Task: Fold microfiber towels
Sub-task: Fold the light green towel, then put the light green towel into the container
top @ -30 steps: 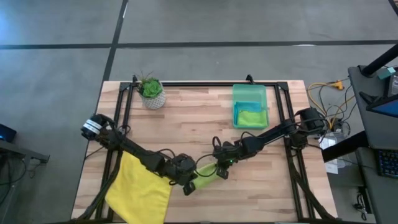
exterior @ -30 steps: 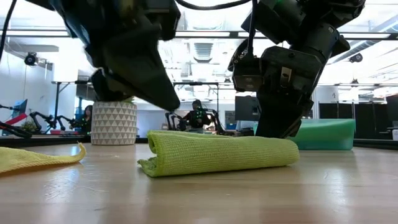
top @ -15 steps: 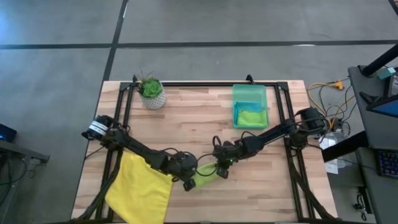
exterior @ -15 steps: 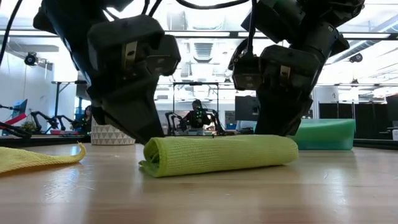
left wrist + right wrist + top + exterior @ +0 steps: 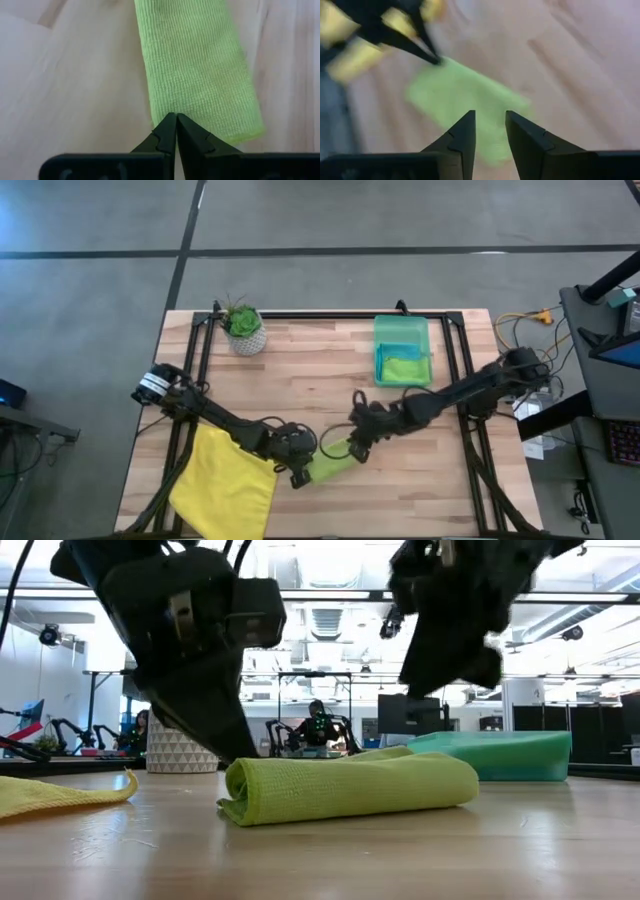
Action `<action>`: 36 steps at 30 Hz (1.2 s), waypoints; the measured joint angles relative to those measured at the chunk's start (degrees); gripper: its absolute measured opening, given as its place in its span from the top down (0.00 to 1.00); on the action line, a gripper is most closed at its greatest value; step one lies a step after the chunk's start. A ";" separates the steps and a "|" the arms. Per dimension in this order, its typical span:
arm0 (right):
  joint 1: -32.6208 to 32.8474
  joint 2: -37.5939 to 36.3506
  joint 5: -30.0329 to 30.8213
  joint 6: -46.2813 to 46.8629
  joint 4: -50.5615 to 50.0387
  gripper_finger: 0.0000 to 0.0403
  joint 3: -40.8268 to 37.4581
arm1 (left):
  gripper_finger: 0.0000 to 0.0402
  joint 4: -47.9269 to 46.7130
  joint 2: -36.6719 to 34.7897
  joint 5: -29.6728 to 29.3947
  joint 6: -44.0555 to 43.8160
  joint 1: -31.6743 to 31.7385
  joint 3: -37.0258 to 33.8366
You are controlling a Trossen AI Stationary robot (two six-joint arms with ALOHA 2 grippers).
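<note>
Folded lime green towel (image 5: 350,783) lying at the front middle of the surface (image 5: 320,370), an end effector at each end.

The left end effector (image 5: 176,131), fingers pressed closed, touches the towel's edge on its left end. The right end effector (image 5: 490,131) hangs just above the other end, fingers slightly parted, holding nothing. A yellow towel (image 5: 228,488) lies spread at the front left. Farther back, a green bin (image 5: 401,348) holds another lime towel (image 5: 404,368), and a potted plant (image 5: 243,327) stands at the back left.
</note>
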 joint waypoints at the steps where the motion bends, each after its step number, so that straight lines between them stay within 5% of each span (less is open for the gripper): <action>1: 1.63 -0.62 1.60 4.26 2.55 0.74 -0.89 | 1.00 0.09 -0.01 0.00 0.51 0.12 -0.02; 10: 16.57 2.06 22.90 50.12 29.26 0.61 -10.88 | 1.00 1.02 -0.26 -0.98 7.40 3.02 0.00; 16: 19.12 9.02 23.87 72.21 31.60 0.44 -11.35 | 1.00 1.44 1.43 3.52 9.51 6.18 -0.17; 26: 17.23 15.61 22.56 75.31 35.11 0.18 -9.74 | 1.00 8.79 5.75 12.74 7.65 5.67 -0.18; 36: 15.16 16.12 20.21 71.91 33.86 0.13 -9.69 | 1.00 14.94 7.08 20.28 5.69 4.89 -0.28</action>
